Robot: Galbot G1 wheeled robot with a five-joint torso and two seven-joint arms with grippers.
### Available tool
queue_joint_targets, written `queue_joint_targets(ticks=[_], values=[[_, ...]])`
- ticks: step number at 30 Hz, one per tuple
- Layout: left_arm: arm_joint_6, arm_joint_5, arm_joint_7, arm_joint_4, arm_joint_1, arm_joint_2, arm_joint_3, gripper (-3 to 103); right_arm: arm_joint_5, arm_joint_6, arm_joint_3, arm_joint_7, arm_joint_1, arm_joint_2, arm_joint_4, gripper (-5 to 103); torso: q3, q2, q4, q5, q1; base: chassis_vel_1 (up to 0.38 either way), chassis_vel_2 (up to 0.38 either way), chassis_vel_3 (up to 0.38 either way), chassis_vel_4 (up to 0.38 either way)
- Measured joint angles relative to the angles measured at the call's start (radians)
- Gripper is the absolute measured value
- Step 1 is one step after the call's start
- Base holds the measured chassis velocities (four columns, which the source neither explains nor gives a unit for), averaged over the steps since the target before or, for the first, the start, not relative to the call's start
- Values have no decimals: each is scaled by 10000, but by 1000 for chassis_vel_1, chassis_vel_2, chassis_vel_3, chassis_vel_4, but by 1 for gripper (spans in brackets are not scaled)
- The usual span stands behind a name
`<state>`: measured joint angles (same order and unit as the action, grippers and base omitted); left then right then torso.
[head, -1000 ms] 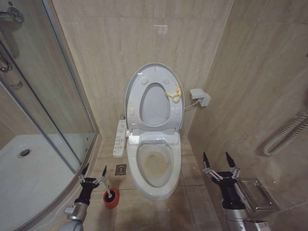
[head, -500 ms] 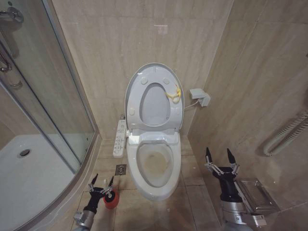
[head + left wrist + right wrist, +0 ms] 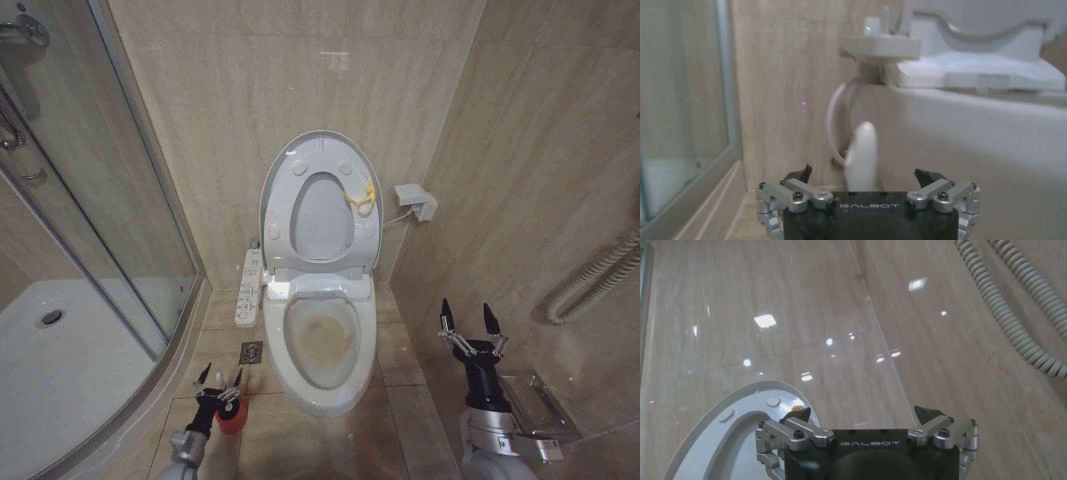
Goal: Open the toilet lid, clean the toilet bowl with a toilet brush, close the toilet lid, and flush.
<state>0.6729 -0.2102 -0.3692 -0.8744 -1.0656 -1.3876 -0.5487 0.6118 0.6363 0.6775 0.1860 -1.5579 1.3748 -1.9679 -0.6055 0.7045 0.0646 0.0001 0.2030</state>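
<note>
The left gripper [image 3: 219, 376] is low in the lower left of the head view, fingers spread, just above the red cup [image 3: 231, 417] that holds the toilet brush [image 3: 860, 157]. The right gripper [image 3: 468, 319] is at the lower right, fingers spread, holding nothing. The toilet lid [image 3: 300, 155] stands upright against the wall behind the stained toilet bowl [image 3: 322, 345], center frame.

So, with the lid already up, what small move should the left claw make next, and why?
Probably ease the left claw a little farther forward around the toilet brush handle, then close. The toilet lid stands open, the toilet bowl shows stains, and the open fingers bracket the white handle without touching it. The right claw waits open beside the bowl.
</note>
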Motion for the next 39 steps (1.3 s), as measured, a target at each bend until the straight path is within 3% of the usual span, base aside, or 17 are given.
queue_joint_targets(ticks=[4,9,20,25,26,32,33,39], values=[[-80,608,522,-154,-232,-15,53,100,-14,0,18,0,7,-22,-27,100,0,0,-5,-1,0,0,0,0,0],[-91,693,901,-589,-688,86,65,100,-7,4,87,-7,102,-43,86,100,1,0,-8,-1,-2,0,0,0,0],[23,630,859,-817,-733,73,152,93,-66,55,87,22,175,73,299,100,1,0,-4,-1,-2,0,0,0,0],[29,690,515,-638,-701,1,124,93,-73,56,84,22,192,2,309,100,0,0,-4,-1,-2,0,0,0,0],[31,722,447,-571,-703,-14,88,68,-74,55,84,20,236,-40,331,100,1,0,-5,-1,-2,0,0,0,0],[37,722,434,-533,-735,-81,-57,68,-35,52,120,0,298,-199,379,100,0,0,-5,-1,-1,0,0,0,0],[37,719,435,-560,-752,-96,-77,40,-24,61,125,-1,293,-221,412,100,0,0,-6,-1,-1,0,0,0,0],[40,716,465,-912,-952,-145,-231,40,58,186,132,-2,265,-269,593,100,0,0,-6,0,-1,0,0,0,0]])
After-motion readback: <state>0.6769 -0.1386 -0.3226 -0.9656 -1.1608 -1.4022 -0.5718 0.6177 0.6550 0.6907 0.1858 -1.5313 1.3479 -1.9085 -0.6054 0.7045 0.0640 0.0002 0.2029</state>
